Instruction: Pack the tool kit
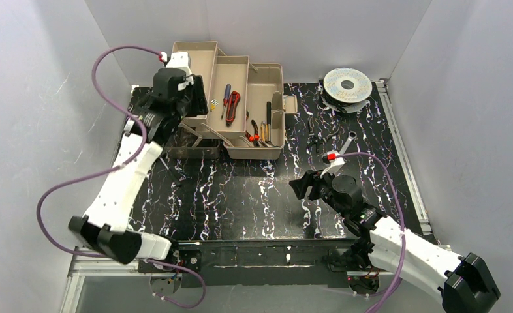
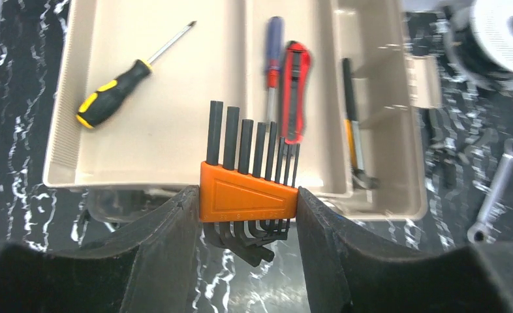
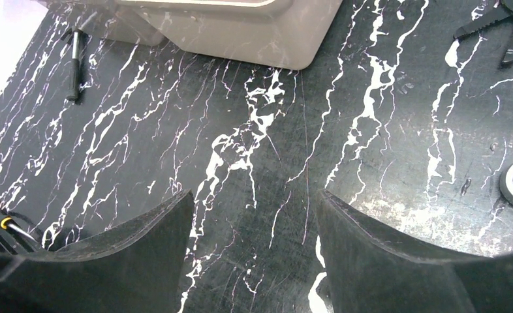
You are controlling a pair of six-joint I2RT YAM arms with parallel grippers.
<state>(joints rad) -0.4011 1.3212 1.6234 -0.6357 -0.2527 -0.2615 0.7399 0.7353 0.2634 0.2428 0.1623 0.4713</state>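
Grey-white walls box in a black bench (image 1: 241, 195) veined with white like marble. At its far edge, left of the middle, stands the large beige plastic toolbox (image 1: 254, 152), its fold-out trays (image 1: 198, 65) stepped open toward the far left corner. The left gripper (image 2: 246, 195) hangs just over the near rim of the trays. Its two black fingers (image 2: 169, 241) pinch a hex key set (image 2: 248, 182) of black steel keys ranked in an orange plastic holder. They press the holder's two sides; the long shafts point out over the tray and the bent ends hang below.

In the tray beyond lies a screwdriver with a black-and-yellow handle (image 2: 113, 94), slanted, its tip toward the far wall. In the next tray a blue-and-red-handled screwdriver (image 2: 273, 55) and a red-and-black utility knife (image 2: 294, 91) lie side by side, lengthwise. The deep compartment further right holds a slim black-and-yellow tool (image 2: 350, 124); its kind I cannot tell.

The right gripper (image 3: 254, 202) hovers over bare bench toward the near right, well apart from the toolbox, its fingers spread wide with only the bench showing between them. On the bench right of the toolbox lie a silver metal wrench (image 1: 349, 140) and black serrated-jawed pliers (image 3: 495, 23). A round silver spool (image 1: 347, 85) sits at the far right corner.
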